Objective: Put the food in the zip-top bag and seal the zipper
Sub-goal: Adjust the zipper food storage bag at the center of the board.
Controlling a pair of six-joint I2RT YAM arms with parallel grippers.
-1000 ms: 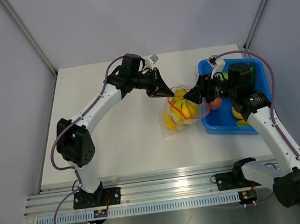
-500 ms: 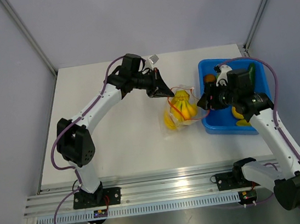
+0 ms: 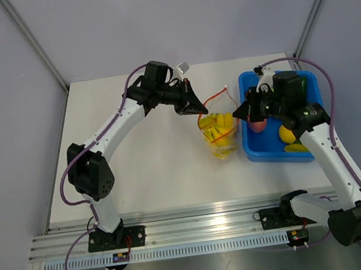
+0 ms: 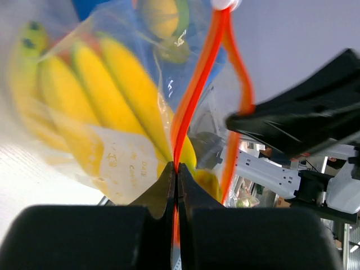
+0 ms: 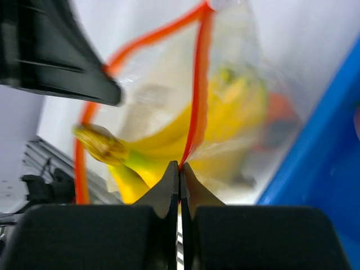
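The clear zip-top bag [image 3: 222,144] hangs upright, mouth up, with yellow bananas [image 3: 218,127] inside. Its orange-red zipper [image 4: 197,90] gapes open.

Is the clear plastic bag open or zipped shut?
Open: the orange-red zipper strip shows two separated sides, pinched by left gripper and right gripper.

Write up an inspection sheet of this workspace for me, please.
Surface: white table, matte.
Job's things: zip-top bag held by its mouth between both arms, bananas inside, zipper open; pink fruit and yellow fruit in the blue bin.
Clutter: blue bin, at the right.
Grippers: left gripper and right gripper, fingers shut on the zipper.
Cables: purple cables along both arms.
Surroundings: grey walls, aluminium rail at the near edge.
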